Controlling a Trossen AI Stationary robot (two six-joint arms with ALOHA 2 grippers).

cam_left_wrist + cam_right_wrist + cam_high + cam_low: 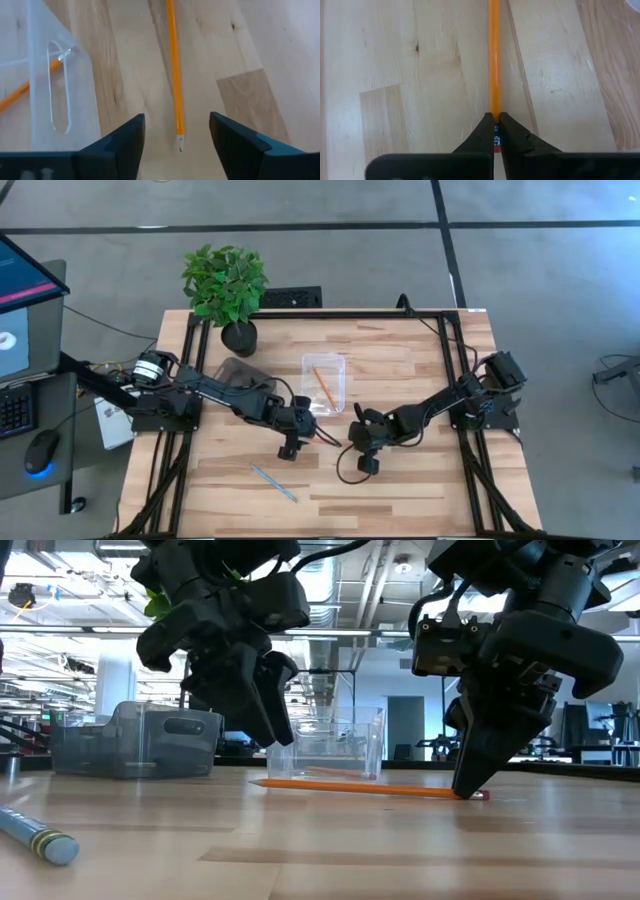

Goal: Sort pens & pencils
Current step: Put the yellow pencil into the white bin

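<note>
An orange pencil [360, 787] lies flat on the wooden table between my two grippers. My right gripper [468, 785] is shut on its eraser end. My left gripper [177, 120] hangs open a little above the table, one finger on each side of the pencil's sharpened tip [179, 145], touching nothing. A second orange pencil [323, 387] lies inside the clear tray [306, 380]. A light blue pencil [273, 482] lies on the table near the front edge. I cannot make out any pens. My right gripper pinches the orange pencil between its two fingertips just short of the eraser end [494, 114]. The fingers slant down from above on the table's right side, and the shaft runs straight on ahead of them. The pencil lies along the table.
A grey tray [240, 370] stands at the back left beside the clear tray. A potted plant [225, 285] is at the far left corner. Bare wood lies along the front and right of the table.
</note>
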